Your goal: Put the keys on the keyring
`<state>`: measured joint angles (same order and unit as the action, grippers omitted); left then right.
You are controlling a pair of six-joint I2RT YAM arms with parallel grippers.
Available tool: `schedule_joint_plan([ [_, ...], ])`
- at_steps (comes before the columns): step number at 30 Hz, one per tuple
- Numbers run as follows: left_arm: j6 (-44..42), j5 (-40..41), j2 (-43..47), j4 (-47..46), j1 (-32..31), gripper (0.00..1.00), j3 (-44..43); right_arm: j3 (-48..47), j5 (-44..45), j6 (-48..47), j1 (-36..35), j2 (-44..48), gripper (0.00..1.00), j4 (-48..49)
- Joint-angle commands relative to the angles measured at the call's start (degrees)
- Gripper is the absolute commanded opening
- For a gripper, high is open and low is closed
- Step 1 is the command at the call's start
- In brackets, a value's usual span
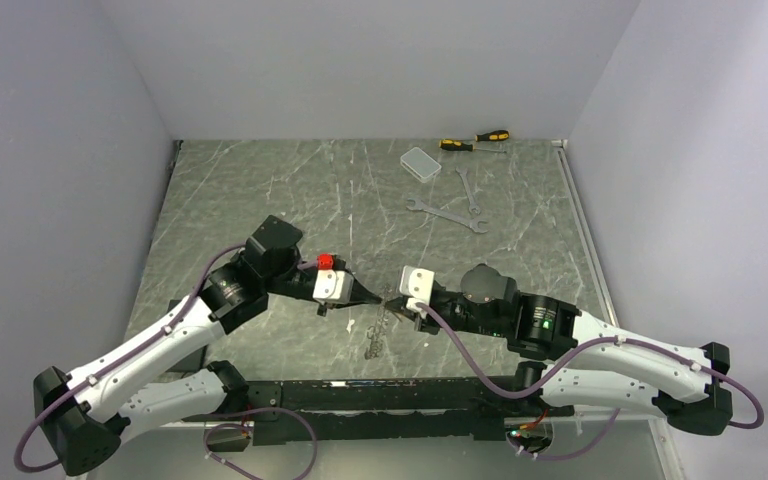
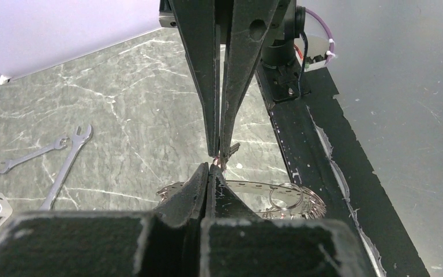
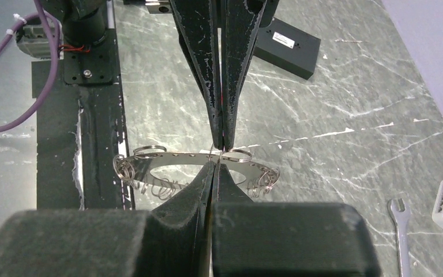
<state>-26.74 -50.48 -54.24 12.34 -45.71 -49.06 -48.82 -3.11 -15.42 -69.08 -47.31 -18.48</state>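
Worktop (image 1: 260, 200): grey marbled slab, walled on three sides

Left gripper (image 1: 375, 297): closed tight, tips pointing right, raised over the middle front of the worktop

Right gripper (image 1: 396, 299): likewise closed, tips pointing left, touching or all but touching the other arm's tips; whether either pair pinches anything thin I cannot tell

Keyring (image 3: 173, 156): flat perforated metal band with small wire loops hung along it, directly beneath the meeting tips; whether it rests on the slab or hangs just clear I cannot tell

Wrenches (image 1: 447, 213): two, silver, lying towards the far right, well apart from the arms

Screwdrivers (image 1: 475, 141): two, yellow and black, against the back wall

Clear plastic box (image 1: 421, 163): just left of the screwdrivers, near the wrenches

Black rail (image 1: 380, 395): runs along the near edge, between the two arm bases
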Motion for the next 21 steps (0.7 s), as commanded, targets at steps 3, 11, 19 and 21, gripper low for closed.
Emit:
schedule_joint_plan([
  [3,8.82,3.05,1.52,-13.12,0.01,0.0,1.86,-0.93,6.18,-0.27,0.08,0.69,0.0,2.21],
  [11,16.1,10.72,1.95,-17.48,0.03,0.0,3.68,-0.3,7.95,-0.8,0.0,0.51,0.0,5.1],
  [19,25.98,16.36,2.03,-25.77,0.01,0.0,6.29,-0.1,10.37,-2.21,0.0,-1.39,0.0,6.35],
  [21,29.88,17.89,2.16,-28.29,-0.04,0.0,7.21,0.24,12.01,-2.38,0.0,-1.74,0.0,6.89],
])
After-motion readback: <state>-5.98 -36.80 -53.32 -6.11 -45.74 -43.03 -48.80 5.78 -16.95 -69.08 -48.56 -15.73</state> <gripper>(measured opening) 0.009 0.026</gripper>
